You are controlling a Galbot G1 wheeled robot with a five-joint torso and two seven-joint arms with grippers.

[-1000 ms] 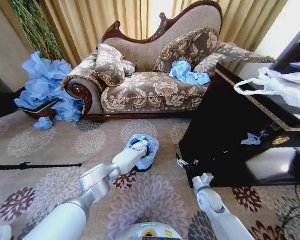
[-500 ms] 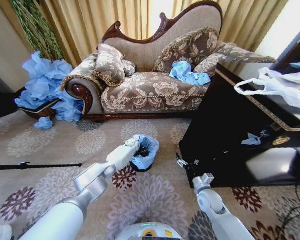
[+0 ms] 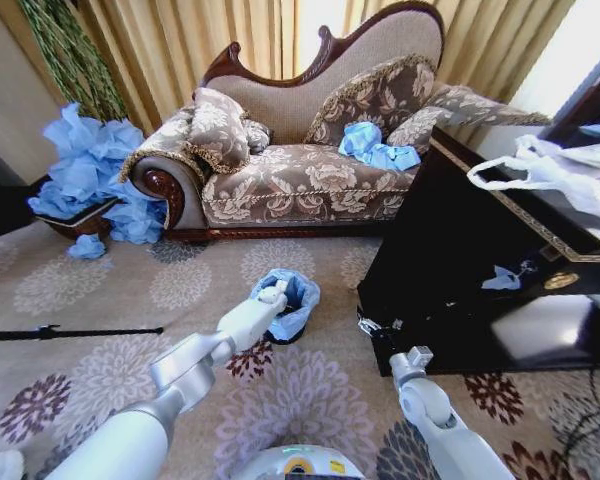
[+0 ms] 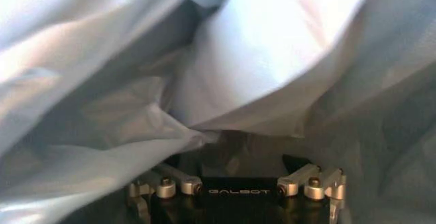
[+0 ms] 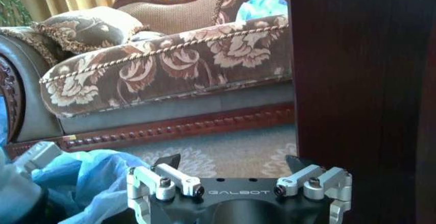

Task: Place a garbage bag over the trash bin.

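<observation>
One left claw (image 3: 277, 291) sits amid garbage bag (image 4: 259, 71) folds, fingers spread.

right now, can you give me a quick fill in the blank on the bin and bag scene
1. The light blue garbage bag is draped over the black ____.
2. The left gripper sits at the bag's ____.
3. The right gripper, fingers open, hangs beside the dark ____.
4. More crumpled blue bags lie on the ____.

Missing words: trash bin; rim; cabinet; sofa
</observation>
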